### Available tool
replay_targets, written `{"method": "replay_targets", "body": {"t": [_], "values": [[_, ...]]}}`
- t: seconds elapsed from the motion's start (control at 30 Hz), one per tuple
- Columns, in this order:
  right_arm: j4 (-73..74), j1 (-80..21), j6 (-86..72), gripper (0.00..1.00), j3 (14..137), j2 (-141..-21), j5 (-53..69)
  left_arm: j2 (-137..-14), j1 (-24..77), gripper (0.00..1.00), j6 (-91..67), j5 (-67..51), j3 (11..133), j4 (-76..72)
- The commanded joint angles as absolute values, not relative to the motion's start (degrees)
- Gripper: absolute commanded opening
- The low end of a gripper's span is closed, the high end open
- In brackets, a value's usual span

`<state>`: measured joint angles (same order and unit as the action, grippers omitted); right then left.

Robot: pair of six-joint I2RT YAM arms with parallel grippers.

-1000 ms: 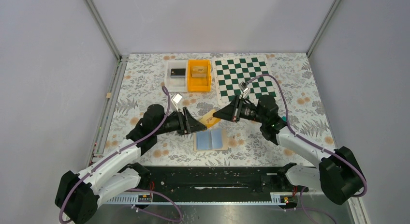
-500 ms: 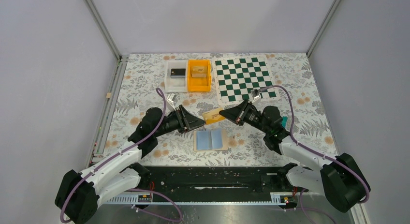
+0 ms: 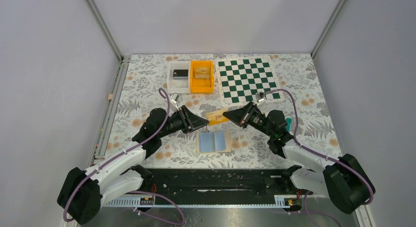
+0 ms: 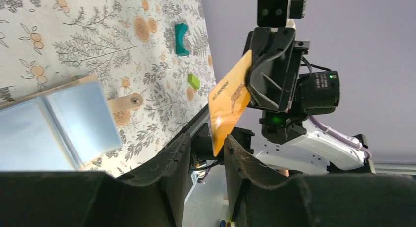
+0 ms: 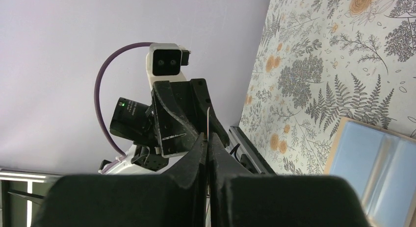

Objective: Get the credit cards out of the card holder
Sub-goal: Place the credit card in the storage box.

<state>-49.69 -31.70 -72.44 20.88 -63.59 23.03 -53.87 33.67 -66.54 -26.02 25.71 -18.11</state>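
An orange credit card (image 3: 216,117) hangs in the air above the table, between my two grippers. My right gripper (image 3: 231,116) is shut on its right end; in the right wrist view the credit card (image 5: 208,121) shows edge-on, pinched between the fingers of the right gripper (image 5: 206,138). My left gripper (image 3: 205,121) faces it from the left. In the left wrist view the credit card's (image 4: 228,102) lower corner sits between the left gripper's (image 4: 207,138) jaws, which still show a gap. The card holder (image 3: 214,141) lies open on the table just below, its light-blue panels up (image 4: 59,124) (image 5: 377,168).
A white tray (image 3: 179,74) and an orange bin (image 3: 202,76) stand at the back. A green chessboard (image 3: 247,79) lies to their right. A teal block (image 4: 181,32) and a small green block (image 4: 194,80) lie on the floral cloth beside the right arm.
The right gripper has carried the card slightly to the right, still above the holder. The left gripper has moved in around the card's free end and its jaws have narrowed.
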Motion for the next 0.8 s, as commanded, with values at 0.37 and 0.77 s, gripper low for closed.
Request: {"method": "replay_targets", "body": {"t": [0.37,0.77], "values": [[-55.2,-31.6,-73.8,0.00,19.2,-66.0,22.2,-58.8,33.5,0.13,-66.9,-24.9,28.4,-26.5],[-43.8,-31.5,-67.5,0.85,21.7,-62.2,23.5,-60.9,21.5,0.00,-56.8,-29.3,40.1,-9.2]]}}
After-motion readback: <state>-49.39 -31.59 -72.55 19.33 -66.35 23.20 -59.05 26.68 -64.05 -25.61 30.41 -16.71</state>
